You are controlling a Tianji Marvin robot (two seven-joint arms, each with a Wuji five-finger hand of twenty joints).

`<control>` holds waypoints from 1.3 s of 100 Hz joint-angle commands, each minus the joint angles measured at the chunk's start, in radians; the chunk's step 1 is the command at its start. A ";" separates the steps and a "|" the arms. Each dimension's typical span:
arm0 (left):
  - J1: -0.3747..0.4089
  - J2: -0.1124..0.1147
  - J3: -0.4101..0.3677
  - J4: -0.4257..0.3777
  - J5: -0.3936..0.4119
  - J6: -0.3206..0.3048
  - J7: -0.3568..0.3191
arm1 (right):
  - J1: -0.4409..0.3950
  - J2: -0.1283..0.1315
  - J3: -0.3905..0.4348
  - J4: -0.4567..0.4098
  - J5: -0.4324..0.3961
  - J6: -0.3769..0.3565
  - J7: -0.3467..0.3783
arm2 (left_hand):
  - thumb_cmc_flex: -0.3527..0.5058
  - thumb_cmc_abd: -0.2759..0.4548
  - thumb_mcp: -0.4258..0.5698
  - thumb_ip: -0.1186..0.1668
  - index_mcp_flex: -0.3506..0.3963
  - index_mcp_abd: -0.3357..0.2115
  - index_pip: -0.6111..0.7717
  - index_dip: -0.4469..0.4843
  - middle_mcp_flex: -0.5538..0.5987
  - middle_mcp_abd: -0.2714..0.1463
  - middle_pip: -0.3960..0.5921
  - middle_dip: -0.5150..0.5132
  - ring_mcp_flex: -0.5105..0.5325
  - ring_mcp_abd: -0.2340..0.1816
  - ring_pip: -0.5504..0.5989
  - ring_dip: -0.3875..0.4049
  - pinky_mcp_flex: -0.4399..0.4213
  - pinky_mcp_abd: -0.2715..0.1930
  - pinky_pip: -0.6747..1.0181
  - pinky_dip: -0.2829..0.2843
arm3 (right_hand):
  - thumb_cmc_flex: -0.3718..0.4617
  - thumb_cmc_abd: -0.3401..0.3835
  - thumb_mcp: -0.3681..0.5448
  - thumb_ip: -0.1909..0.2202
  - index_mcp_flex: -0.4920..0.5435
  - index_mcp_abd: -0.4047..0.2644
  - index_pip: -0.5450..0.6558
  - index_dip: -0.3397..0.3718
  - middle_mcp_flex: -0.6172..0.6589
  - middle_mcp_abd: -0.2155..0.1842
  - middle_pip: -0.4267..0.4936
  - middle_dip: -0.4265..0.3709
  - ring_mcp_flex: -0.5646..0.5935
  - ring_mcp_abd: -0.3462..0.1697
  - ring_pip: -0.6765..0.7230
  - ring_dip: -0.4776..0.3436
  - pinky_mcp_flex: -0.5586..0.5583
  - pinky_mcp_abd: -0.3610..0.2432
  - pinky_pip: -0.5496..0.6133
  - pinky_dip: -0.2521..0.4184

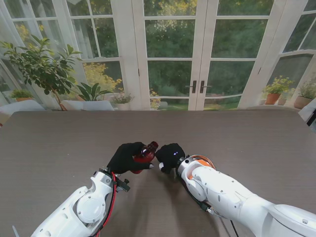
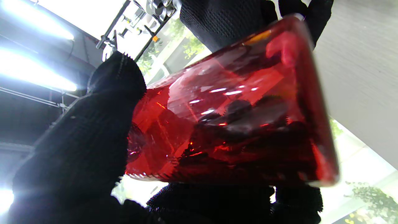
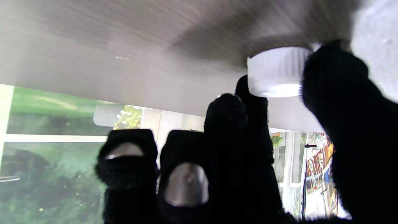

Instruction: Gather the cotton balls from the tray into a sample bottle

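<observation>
Gripping the red sample bottle (image 1: 144,154) tilted, the left hand (image 1: 127,158) sits center frame; right hand (image 1: 170,156) pinches a white cap (image 3: 275,72) against the tabletop (image 1: 247,143).

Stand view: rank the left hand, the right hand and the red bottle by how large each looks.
1. left hand, looks largest.
2. right hand, a little smaller, though close enough that the ranking is unsure.
3. red bottle, smallest; the left hand covers most of it, so only part shows.
</observation>
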 commanded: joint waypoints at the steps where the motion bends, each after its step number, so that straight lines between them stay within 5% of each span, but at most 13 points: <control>1: 0.001 -0.006 0.000 -0.001 -0.003 0.000 -0.017 | -0.008 -0.003 -0.015 0.018 -0.006 -0.009 0.019 | 0.245 0.172 0.279 0.056 0.142 -0.308 0.292 0.052 0.087 -0.171 0.049 0.016 0.021 -0.044 0.000 0.007 -0.023 -0.081 -0.012 -0.012 | 0.075 0.059 0.020 0.021 0.062 -0.081 0.160 0.014 0.062 -0.007 0.007 0.017 0.014 -0.038 0.043 0.008 0.012 0.025 0.074 0.019; 41: 0.004 -0.005 -0.003 -0.003 -0.002 0.001 -0.017 | 0.005 -0.003 -0.043 0.037 -0.005 -0.040 0.038 | 0.245 0.173 0.279 0.056 0.142 -0.309 0.292 0.052 0.086 -0.171 0.049 0.016 0.019 -0.044 -0.001 0.007 -0.024 -0.082 -0.013 -0.012 | 0.081 0.240 0.018 0.071 0.018 -0.060 0.150 0.057 0.024 -0.010 0.003 0.025 0.015 -0.038 0.020 -0.003 -0.010 0.005 0.075 0.022; 130: 0.001 -0.006 -0.002 0.001 -0.015 0.006 -0.024 | -0.033 0.033 0.069 -0.064 0.012 -0.035 0.086 | 0.246 0.173 0.279 0.056 0.141 -0.307 0.290 0.053 0.086 -0.170 0.050 0.015 0.019 -0.042 0.000 0.007 -0.025 -0.081 -0.012 -0.011 | 0.074 0.265 0.032 0.076 -0.007 -0.055 0.193 0.106 0.019 -0.017 0.020 0.016 0.015 -0.044 0.015 -0.006 -0.008 -0.006 0.074 0.016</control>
